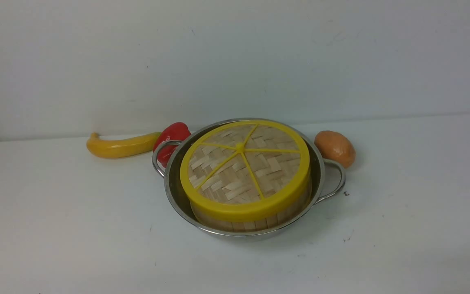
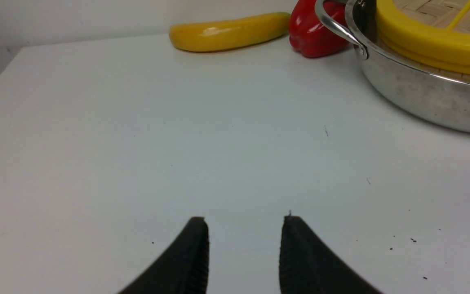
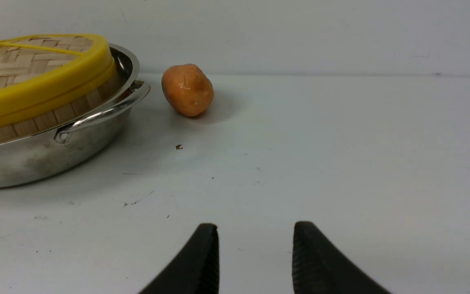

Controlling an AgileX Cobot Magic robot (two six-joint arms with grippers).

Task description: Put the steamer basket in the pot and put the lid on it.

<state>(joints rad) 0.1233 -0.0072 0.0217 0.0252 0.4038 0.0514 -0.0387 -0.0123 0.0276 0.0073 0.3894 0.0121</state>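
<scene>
Atop the basket [image 1: 259, 220], woven yellow-rimmed lid [image 1: 244, 168]

**White bench before a plain wall**

The bench [image 1: 55, 228] is white and flat, and it fills the lower part of the front view. Its surface has small dark specks and a few thin scratches, more of them on the right side. The left edge of the bench is visible, and behind it there is a darker grey area. A plain wall [image 1: 235, 53] stands straight behind the bench, pale grey-white, with some weak marks on it. The line where the wall meets the bench is straight. The light is soft and even, and the shadows on the bench are weak.
</scene>
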